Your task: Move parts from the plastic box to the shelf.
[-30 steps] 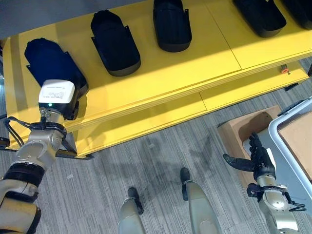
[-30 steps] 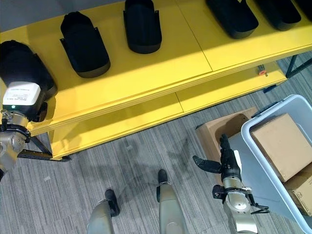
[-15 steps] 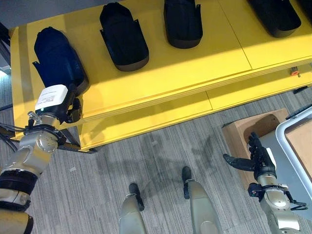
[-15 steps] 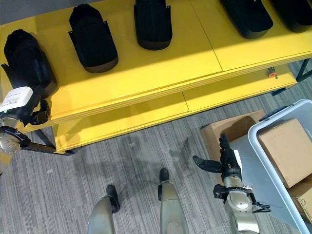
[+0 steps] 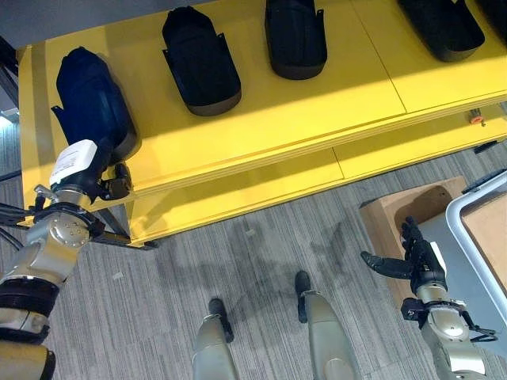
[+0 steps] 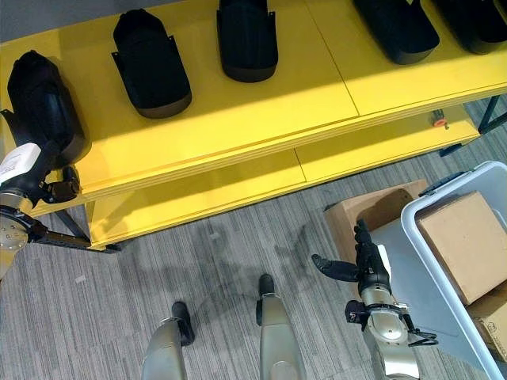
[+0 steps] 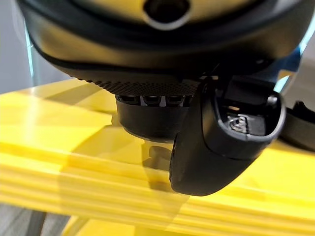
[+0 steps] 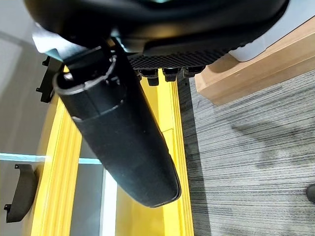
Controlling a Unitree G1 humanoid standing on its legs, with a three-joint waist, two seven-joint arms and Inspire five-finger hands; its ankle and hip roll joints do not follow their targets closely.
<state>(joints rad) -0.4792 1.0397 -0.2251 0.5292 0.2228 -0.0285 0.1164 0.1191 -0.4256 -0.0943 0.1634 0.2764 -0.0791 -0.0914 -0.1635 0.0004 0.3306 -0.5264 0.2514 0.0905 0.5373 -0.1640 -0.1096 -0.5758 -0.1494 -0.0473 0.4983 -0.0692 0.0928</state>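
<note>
Several black shell-shaped parts lie in a row on the yellow shelf (image 5: 261, 119). The leftmost part (image 5: 91, 99) rests near the shelf's left end, and others (image 5: 200, 63) (image 5: 295, 36) lie to its right. My left hand (image 5: 107, 178) is at the shelf's front edge, just below that leftmost part's near end. Its thumb (image 7: 221, 137) stands apart from the part (image 7: 152, 123), and the hand is open, holding nothing. My right hand (image 5: 420, 261) hangs low on the right over the floor, open and empty, beside the grey plastic box (image 6: 432, 207).
The plastic box holds cardboard boxes (image 6: 459, 233). A brown open box (image 5: 404, 210) sits on the carpet between the shelf and the plastic box. A lower yellow shelf board (image 5: 238, 194) juts out under the top one. A small orange item (image 5: 475, 119) sits at the shelf's right edge.
The camera has shifted. My left hand has moved only a little and is still by the leftmost part's near end, and the part is on the shelf. The right hand has not moved.
</note>
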